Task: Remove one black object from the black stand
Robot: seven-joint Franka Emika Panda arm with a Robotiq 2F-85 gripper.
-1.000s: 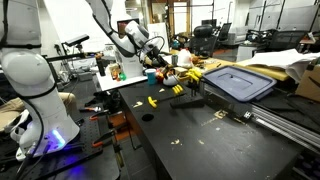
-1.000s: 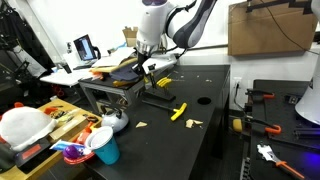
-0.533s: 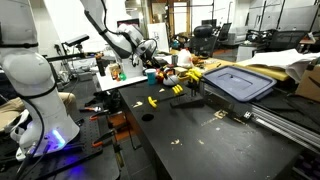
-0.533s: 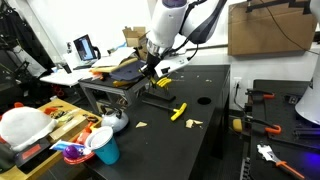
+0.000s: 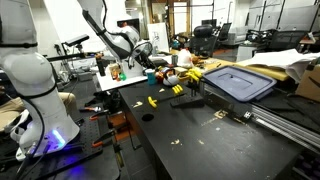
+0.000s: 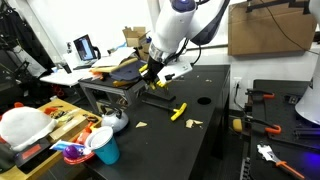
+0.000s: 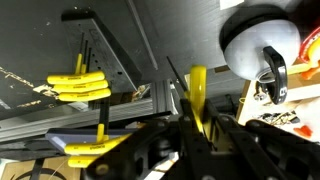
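Note:
My gripper (image 7: 198, 122) is shut on a tool with a yellow handle (image 7: 198, 92) and a thin black shaft. It holds the tool in the air above the table in both exterior views (image 5: 152, 62) (image 6: 151, 73). The black stand (image 7: 92, 45) shows at the left of the wrist view with several yellow-handled tools (image 7: 80, 86) hanging on it. In the exterior views the stand (image 6: 158, 95) (image 5: 198, 101) sits on the dark table just beyond my gripper.
A loose yellow-handled tool (image 6: 178, 111) (image 5: 152, 101) lies on the dark table. A white kettle (image 7: 258, 40) (image 6: 115, 121) and a blue cup (image 6: 104, 148) stand on the dark table near its edge. A blue bin (image 5: 240, 82) sits at the back.
The arm has swung a little sideways and lower, away from the stand. The gripper stays shut on the yellow-handled tool.

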